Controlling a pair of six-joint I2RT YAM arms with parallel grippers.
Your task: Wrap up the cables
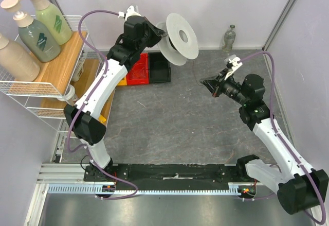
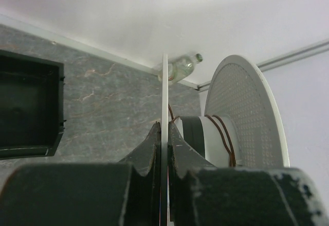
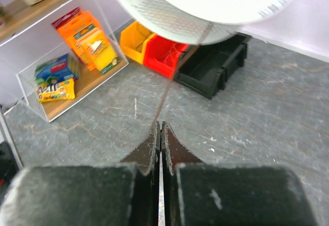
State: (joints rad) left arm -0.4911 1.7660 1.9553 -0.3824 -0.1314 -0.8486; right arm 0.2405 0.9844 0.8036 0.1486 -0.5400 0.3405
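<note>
A white round spool [image 1: 179,36] is held up over the back of the table. My left gripper [image 1: 160,34] is shut on its near flange [image 2: 165,97], which shows edge-on between the fingers. A few turns of thin dark cable [image 2: 224,139] lie on the hub. In the right wrist view the same thread-like cable [image 3: 170,88] runs in a slack curve from under the spool's flange [image 3: 205,2] down to my right gripper [image 3: 161,126], which is shut on it. From above, the right gripper [image 1: 203,82] hangs to the right of and below the spool, and the cable [image 1: 194,70] is barely visible.
Red [image 1: 138,69] and black [image 1: 159,67] bins sit under the spool, with a yellow one [image 3: 134,39] beside them. A wire shelf rack [image 1: 31,87] with pump bottles [image 1: 36,35] fills the left. A clear bottle [image 1: 229,37] stands at the back wall.
</note>
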